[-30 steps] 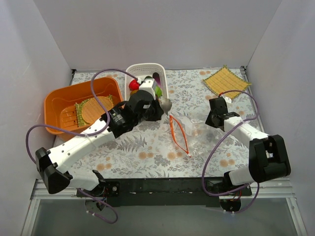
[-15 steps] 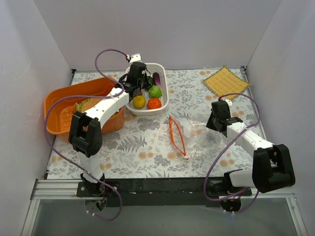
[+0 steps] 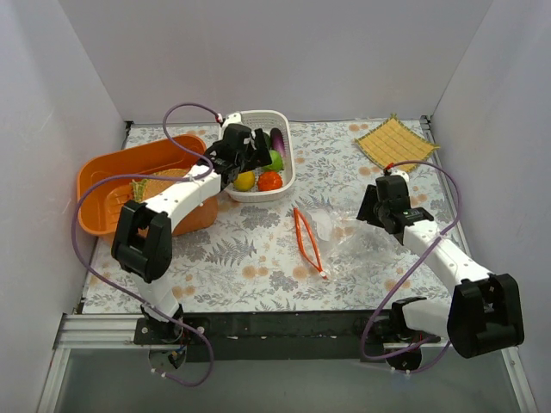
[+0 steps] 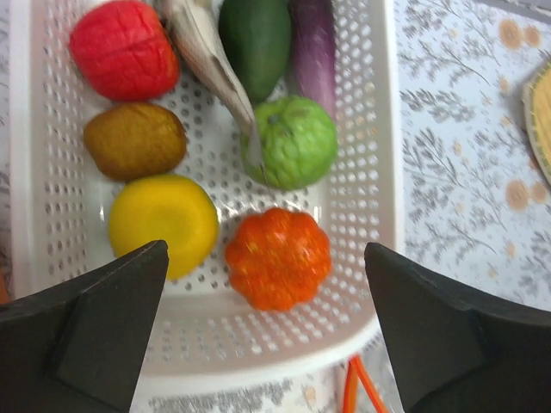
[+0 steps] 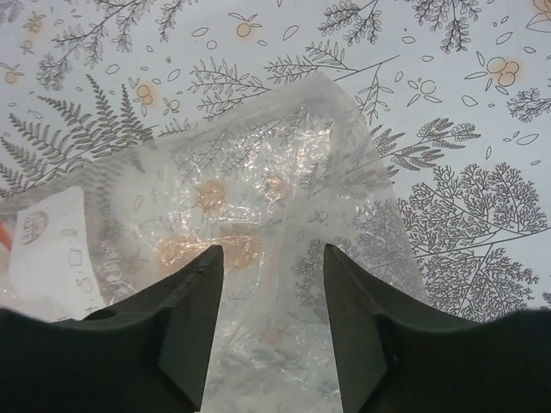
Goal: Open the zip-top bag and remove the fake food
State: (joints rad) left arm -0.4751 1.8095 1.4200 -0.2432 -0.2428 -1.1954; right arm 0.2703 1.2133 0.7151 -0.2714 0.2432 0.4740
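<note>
The fake food lies in a white perforated basket (image 3: 258, 197) (image 4: 387, 172): a red piece (image 4: 125, 49), a brown one (image 4: 135, 140), a yellow one (image 4: 164, 224), an orange pumpkin (image 4: 278, 256), a light green one (image 4: 294, 142), a dark green one (image 4: 256, 34), a purple one (image 4: 314, 43) and a grey-brown one (image 4: 207, 47). My left gripper (image 3: 254, 157) (image 4: 265, 258) hovers open above the basket, holding nothing. The zip-top bag (image 3: 336, 225) (image 5: 258, 172) lies flat on the table, its orange zipper (image 3: 307, 241) gaping. Just above the bag's right end, my right gripper (image 3: 372, 211) (image 5: 273, 258) stands open.
An orange tub (image 3: 108, 185) stands at the left with a woven mat inside, mostly hidden by my left arm. A yellow square woven mat (image 3: 396, 142) lies at the back right. White walls close in the table on three sides.
My left gripper swung from beside the bag to over the basket and opened; the grey-brown piece now lies in the basket. My right gripper opened and let go of the bag.
</note>
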